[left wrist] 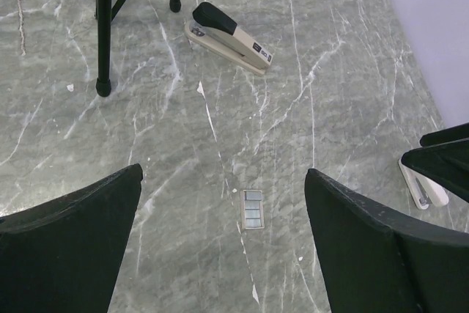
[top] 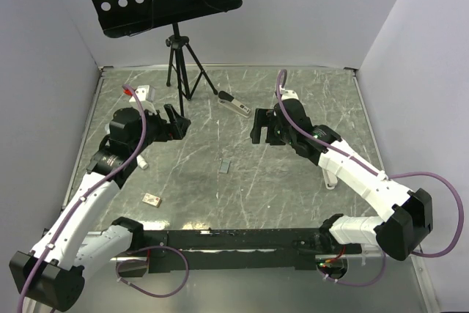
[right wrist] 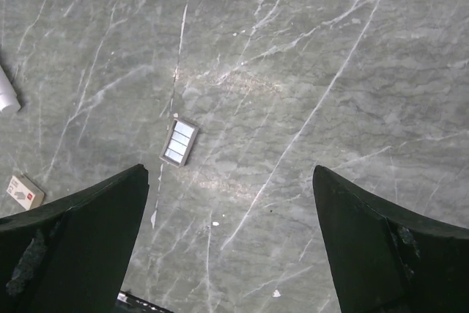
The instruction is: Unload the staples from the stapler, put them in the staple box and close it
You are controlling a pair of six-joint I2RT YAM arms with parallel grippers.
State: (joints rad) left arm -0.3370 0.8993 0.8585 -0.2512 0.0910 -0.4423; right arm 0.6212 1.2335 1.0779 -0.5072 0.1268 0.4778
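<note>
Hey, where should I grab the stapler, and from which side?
Grip the stapler across its long sides near mid-length, coming down from above. It lies flat and closed, long and narrow, so its width looks easiest to pinch. Its black end sits near a tripod foot; stay clear of that.

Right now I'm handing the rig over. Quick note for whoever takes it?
Left gripper: open, empty.
Right gripper: open, empty.
Stapler: lying closed on the table near the tripod stand, neither arm touching it.
Small grey framed piece: on the table, in view between both grippers' fingers.
Done: no staples seen out yet.
Left: can't tell whether any remain inside the stapler, so check.
</note>
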